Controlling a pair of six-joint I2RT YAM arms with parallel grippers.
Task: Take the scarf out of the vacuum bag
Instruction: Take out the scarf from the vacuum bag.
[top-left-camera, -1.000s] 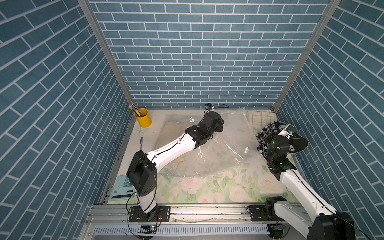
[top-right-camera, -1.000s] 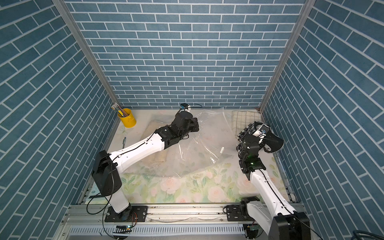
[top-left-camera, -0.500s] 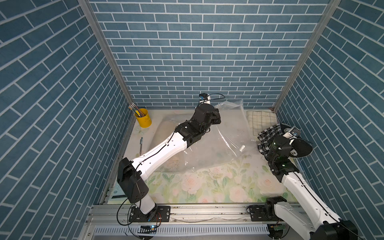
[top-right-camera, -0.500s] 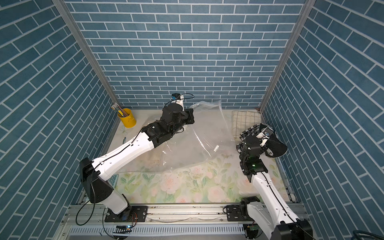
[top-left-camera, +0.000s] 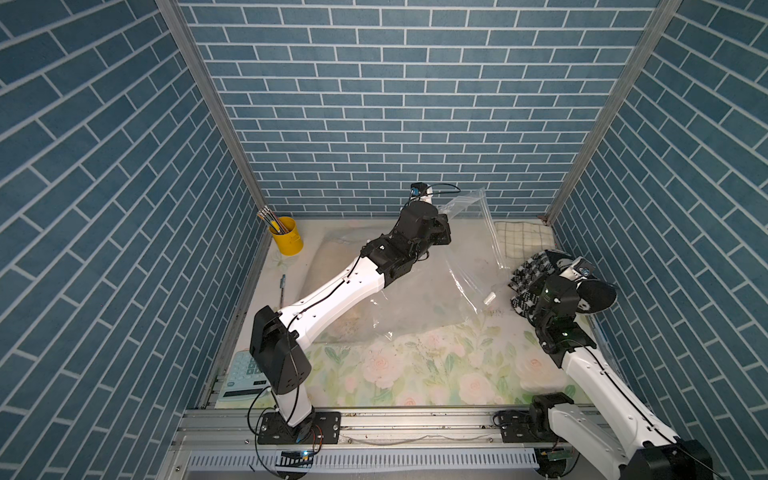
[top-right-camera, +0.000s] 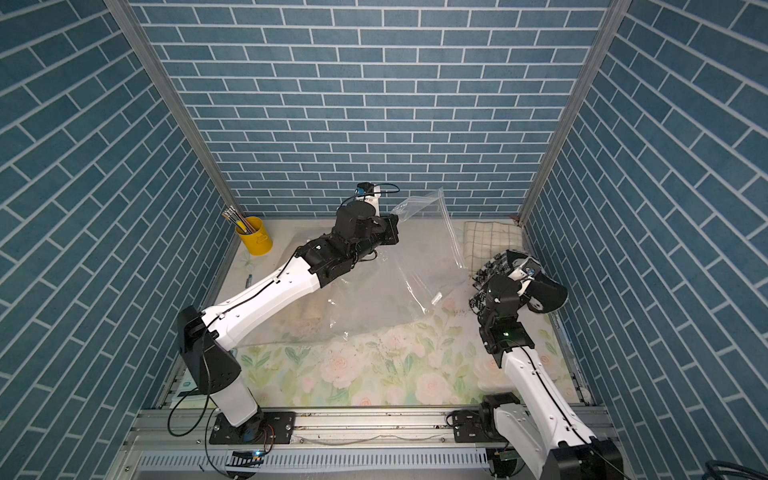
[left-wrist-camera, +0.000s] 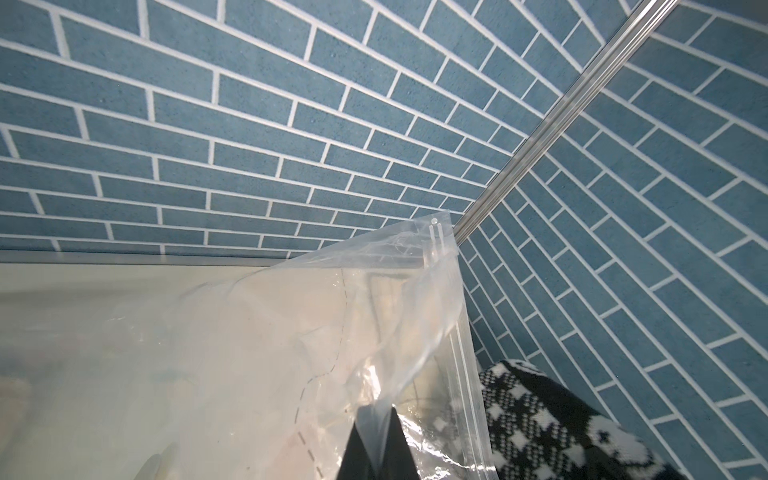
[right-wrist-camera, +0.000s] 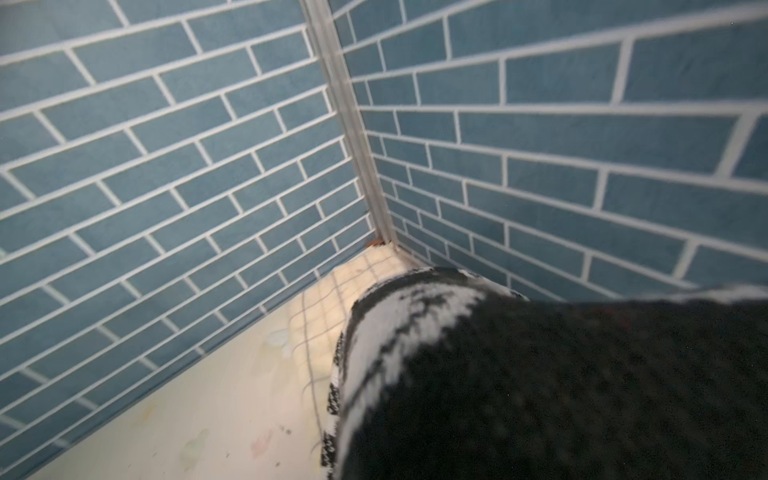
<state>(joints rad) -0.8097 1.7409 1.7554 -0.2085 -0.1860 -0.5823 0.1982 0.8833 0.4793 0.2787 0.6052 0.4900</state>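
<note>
L hand (left-wrist-camera: 377, 416) pinching vacuum bag (top-left-camera: 465, 266) corner shut, holding it up nr tabletop (top-left-camera: 415, 374) back edge. R hand (top-left-camera: 559, 268) gripping scarf (top-left-camera: 530, 272) by right edge, looking clear of bag. Advice: be drawing scarf away slowly, bag taut.

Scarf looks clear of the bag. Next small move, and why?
Probably lower the right arm to lay the scarf on the floral mat beside it. The scarf is bunched at that arm, outside the vacuum bag and its zip edge, while the left fingers pinch the bag's corner aloft.
</note>
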